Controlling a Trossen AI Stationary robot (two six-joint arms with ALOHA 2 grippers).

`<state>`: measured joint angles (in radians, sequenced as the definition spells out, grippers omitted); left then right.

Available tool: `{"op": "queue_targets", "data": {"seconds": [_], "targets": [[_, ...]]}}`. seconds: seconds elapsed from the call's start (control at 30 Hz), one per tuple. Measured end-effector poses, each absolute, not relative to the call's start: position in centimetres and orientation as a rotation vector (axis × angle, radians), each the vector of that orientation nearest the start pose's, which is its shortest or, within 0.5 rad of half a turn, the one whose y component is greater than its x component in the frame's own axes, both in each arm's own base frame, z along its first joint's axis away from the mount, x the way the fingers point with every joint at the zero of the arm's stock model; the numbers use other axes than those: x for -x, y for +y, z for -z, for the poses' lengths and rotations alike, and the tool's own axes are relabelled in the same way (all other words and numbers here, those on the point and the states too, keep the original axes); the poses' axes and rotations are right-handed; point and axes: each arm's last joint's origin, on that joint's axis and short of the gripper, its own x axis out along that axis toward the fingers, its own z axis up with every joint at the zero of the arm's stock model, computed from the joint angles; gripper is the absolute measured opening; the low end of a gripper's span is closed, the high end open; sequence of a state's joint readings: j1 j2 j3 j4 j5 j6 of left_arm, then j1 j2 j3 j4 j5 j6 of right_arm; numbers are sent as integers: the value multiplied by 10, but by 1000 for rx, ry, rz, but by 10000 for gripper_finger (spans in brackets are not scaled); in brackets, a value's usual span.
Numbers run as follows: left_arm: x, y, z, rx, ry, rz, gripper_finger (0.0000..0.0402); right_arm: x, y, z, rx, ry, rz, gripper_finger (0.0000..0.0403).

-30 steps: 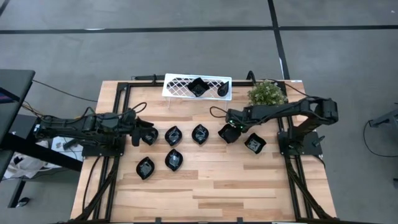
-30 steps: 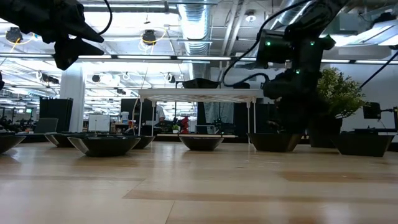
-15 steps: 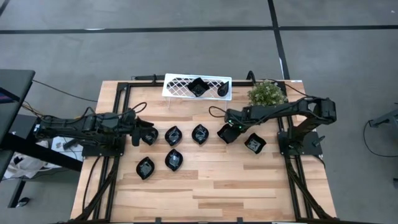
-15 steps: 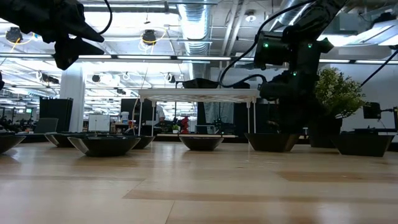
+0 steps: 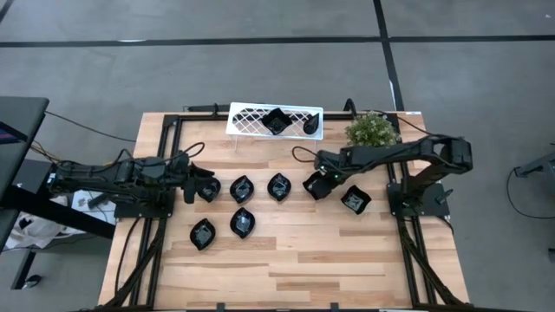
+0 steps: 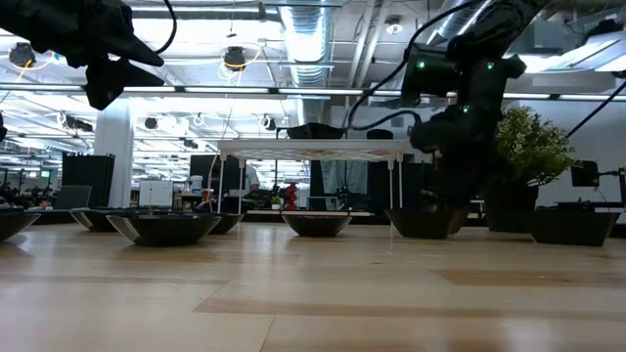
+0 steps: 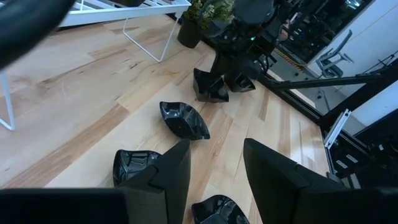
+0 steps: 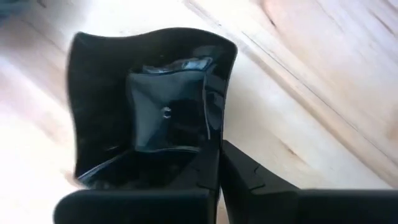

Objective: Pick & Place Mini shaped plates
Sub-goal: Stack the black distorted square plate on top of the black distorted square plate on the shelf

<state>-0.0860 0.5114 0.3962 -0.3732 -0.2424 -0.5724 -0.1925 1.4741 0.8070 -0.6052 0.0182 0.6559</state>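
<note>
Jaws of right gripper (image 5: 317, 184) just snapped shut, now pinching rim of square plate (image 5: 316, 186) between them, plate near table middle; you can lift toward rack (image 5: 251, 120). Left gripper (image 5: 196, 183) hovers open, idle

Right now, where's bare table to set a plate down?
The near half of the table, in front of the two front leaf plates, is bare. So is the strip between the white rack and the plate row. That row, beside the right gripper, is crowded.
</note>
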Motion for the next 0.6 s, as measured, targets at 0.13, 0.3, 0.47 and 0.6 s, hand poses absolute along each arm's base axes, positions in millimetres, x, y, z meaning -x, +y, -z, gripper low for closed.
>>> {"op": "queue_targets", "data": {"seconds": [0.13,0.3,0.47,0.6], "targets": [[-125,-4,-219,480,424,-286,150,-241,-46,-188,-706,1144,540,2],[-125,-4,-219,480,423,-286,150,-237,-43,-230,-728,1060,456,2],[-125,-4,-219,480,423,-286,150,-238,-43,-279,-671,895,337,2],[-125,-4,-219,480,423,-286,150,-239,-43,-316,-588,759,268,1]]}}
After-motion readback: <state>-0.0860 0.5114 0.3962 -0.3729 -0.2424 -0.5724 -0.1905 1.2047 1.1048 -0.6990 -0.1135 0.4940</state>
